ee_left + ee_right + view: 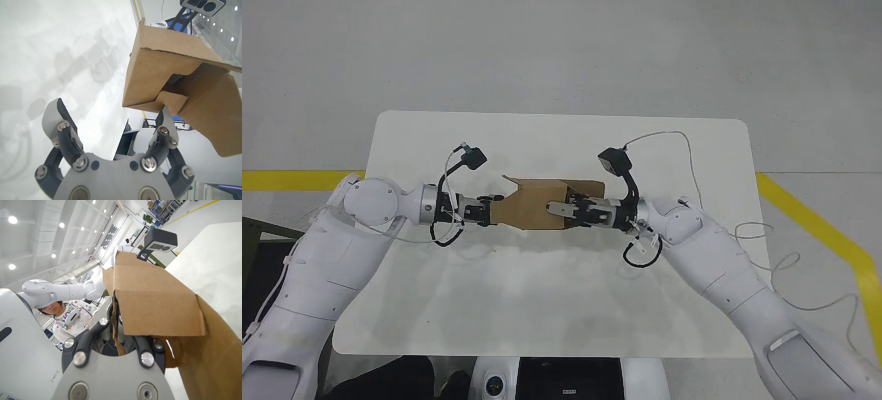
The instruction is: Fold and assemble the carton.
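The carton (542,203) is over the middle of the table (542,300), between both arms. Left wrist view: left gripper (112,104) spread wide, one fingertip (164,113) touching a small flap (174,102). Right wrist view: right gripper (115,313) clamped on a carton wall.

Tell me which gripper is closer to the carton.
Right. The right gripper is clamped on one end of the carton; the left gripper is open at the other, one finger at a flap.
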You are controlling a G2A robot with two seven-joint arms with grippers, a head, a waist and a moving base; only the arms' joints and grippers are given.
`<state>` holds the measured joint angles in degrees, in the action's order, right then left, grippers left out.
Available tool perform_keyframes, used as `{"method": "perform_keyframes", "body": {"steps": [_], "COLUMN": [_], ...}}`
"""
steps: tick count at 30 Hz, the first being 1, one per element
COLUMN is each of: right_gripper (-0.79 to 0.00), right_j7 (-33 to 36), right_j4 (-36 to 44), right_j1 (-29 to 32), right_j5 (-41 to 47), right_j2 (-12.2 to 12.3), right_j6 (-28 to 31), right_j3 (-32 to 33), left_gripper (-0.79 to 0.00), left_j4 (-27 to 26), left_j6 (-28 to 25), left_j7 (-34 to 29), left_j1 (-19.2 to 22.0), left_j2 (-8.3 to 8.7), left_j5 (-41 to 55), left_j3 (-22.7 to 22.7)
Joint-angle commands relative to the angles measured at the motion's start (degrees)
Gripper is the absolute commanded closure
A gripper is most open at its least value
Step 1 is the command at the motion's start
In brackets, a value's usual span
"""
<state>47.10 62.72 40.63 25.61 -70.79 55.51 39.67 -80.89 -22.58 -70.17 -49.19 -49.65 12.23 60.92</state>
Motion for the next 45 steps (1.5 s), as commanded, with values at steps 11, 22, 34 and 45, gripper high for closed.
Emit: {"method": "perform_keyframes", "body": {"steps": [11,22,34,45], "right_gripper": [0.000,0.000,0.000,0.000], "right_j7": [3.78,10.94,13.41,10.75], "right_j4": [-2.44,-0.36,-0.61,-1.04], "right_j1": [-0.18,1.69,0.11,-0.92], "right_j5": [2.28,7.00,10.06,8.90], "right_j2": [-0.25,1.49,0.78,0.81], "right_j6": [-2.10,-9.26,-11.72,-9.07], "right_j3": [-0.18,-0.17,-2.78,-2.98], "left_gripper": [-0.785,-0.785,-0.785,-0.785], "left_j4": [0.97,5.37,7.89,5.23], "left_j6": [-0.42,-0.29,-0.41,-0.51], "left_j7": [-0.62,-0.12,0.05,-1.60], "left_j1": [0.05,1.87,3.52,2.50], "left_j2": [-0.06,-0.02,-0.43,-0.56], "left_j5": [-0.15,1.11,1.40,1.52], "left_j3": [0.04,1.72,1.34,0.37]}}
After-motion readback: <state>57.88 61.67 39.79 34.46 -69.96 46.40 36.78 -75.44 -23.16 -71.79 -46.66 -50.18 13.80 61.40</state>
